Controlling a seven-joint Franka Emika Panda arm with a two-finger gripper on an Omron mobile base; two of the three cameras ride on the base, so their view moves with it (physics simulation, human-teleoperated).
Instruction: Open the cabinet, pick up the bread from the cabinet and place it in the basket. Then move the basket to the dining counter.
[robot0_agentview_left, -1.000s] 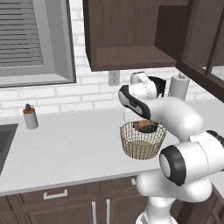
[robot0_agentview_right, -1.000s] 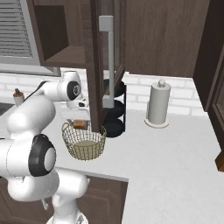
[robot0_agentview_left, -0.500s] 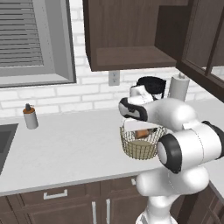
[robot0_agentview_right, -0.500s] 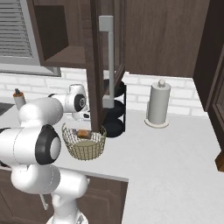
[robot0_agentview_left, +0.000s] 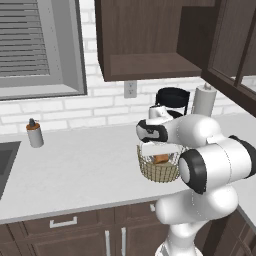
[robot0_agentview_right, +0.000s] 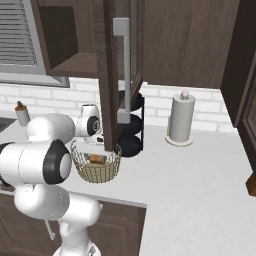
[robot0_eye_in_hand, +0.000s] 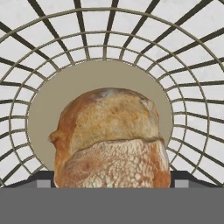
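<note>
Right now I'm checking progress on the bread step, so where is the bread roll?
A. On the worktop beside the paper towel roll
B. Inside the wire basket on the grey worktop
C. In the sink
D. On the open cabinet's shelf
B: the bread roll sits over the pale bottom of the wire basket, whose mesh rings it in the hand view, and the basket stands on the grey worktop.

The bread (robot0_eye_in_hand: 111, 140) sits over the basket's (robot0_eye_in_hand: 183, 65) pale bottom, wire mesh around.
</note>
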